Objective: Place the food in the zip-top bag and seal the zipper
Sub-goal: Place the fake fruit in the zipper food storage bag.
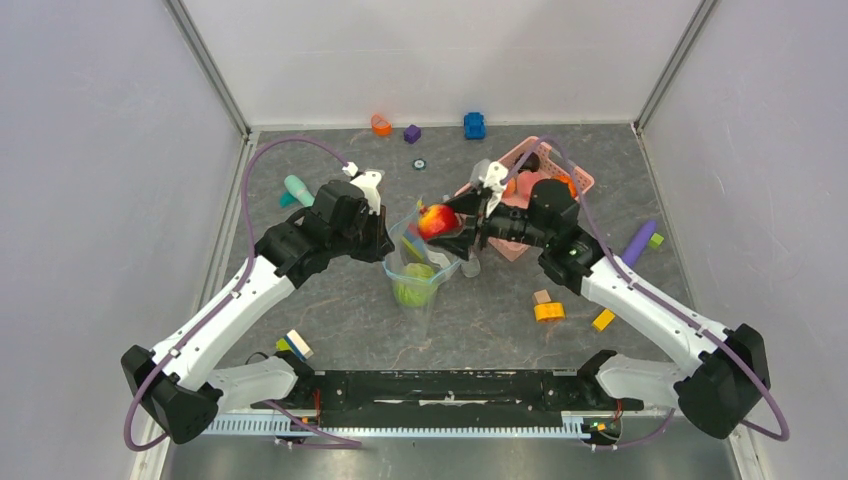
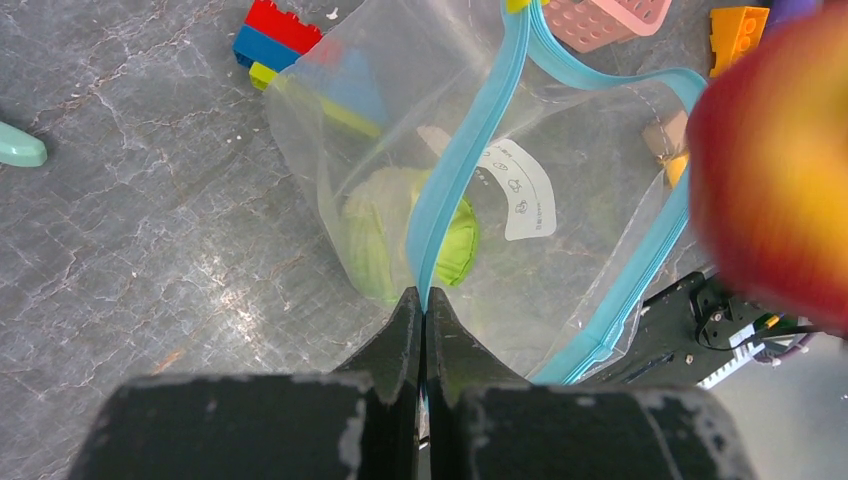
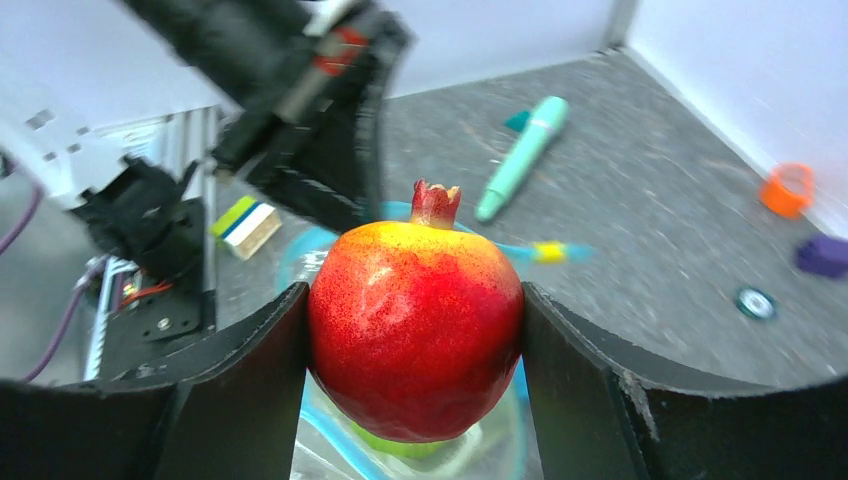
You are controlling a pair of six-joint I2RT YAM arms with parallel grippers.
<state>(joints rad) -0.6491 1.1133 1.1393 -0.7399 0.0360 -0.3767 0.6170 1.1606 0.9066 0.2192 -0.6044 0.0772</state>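
Here we have the left gripper [image 2: 422,300] pinched tight on the zipper [image 2: 468,150], its jaws pressed together with only the thin teal strip between them. We read that hold as the reason the zip-top bag [image 2: 590,200] stands up from the table [image 1: 490,320] instead of lying flat. Lifted by one lip, the clear plastic hangs with its mouth spread into a loop that faces upward. The right gripper [image 3: 415,300] is clamped on a red and yellow pomegranate [image 1: 434,219], one finger on each flank and the crown pointing up. It hangs just above the open mouth and close beside the left arm's wrist. Holding the fruit by its sides leaves its underside free, so we judge it can fall straight in once the fingers part. One green piece [image 2: 372,235] already lies at the bottom of the bag, seen through the plastic. Other toy pieces [image 1: 528,186] sit in the pink basket [image 1: 580,180] behind the right arm, so we take the filling to be partly done and the sealing not yet begun. The risk we see is the fruit catching the far lip of the opening, since only one side of the mouth is held.
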